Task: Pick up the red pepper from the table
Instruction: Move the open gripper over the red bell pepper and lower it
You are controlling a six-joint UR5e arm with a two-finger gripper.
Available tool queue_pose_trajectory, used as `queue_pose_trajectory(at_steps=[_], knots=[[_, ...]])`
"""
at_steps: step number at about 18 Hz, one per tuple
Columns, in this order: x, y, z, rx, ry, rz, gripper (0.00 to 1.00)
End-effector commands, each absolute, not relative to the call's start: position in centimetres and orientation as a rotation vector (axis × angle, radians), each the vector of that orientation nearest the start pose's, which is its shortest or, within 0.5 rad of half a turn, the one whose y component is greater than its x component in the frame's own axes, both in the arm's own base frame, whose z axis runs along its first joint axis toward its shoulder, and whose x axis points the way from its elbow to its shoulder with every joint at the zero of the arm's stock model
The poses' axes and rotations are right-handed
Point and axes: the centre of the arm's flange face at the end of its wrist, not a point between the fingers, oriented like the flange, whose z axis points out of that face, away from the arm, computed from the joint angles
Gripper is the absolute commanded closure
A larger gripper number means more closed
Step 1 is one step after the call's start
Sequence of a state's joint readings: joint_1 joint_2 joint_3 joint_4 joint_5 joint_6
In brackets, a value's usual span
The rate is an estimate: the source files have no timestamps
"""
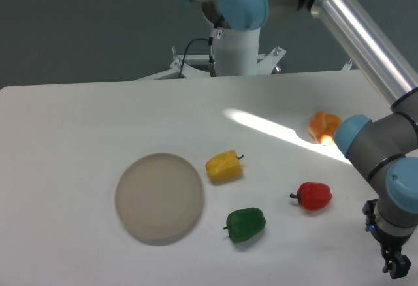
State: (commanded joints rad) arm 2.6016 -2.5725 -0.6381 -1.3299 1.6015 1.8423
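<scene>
At the lower right corner of the frame we see the hand, dark and partly cut by the edge — whether its fingers stand wide or narrow we cannot tell, and it holds nothing we can make out. Up and to the left of it, apart from it, the red pepper lies on the white desk, stem pointing left. Farther left sits the green pepper, and above that the yellow pepper. A round pale plate lies at lower left of centre. The orange pepper rests at the right — partly hidden behind the arm's grey joint.
</scene>
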Motion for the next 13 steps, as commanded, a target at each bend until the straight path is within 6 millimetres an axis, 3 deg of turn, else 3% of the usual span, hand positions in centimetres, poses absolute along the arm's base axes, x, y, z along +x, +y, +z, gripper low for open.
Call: queue_pose_trajectory(at_steps=[7,13], knots=[[-65.3,55.7,28.8,-2.871,1.252,0.223,0.0],[-60.8,54.9,30.4,-2.85,1.274,0.127,0.0]])
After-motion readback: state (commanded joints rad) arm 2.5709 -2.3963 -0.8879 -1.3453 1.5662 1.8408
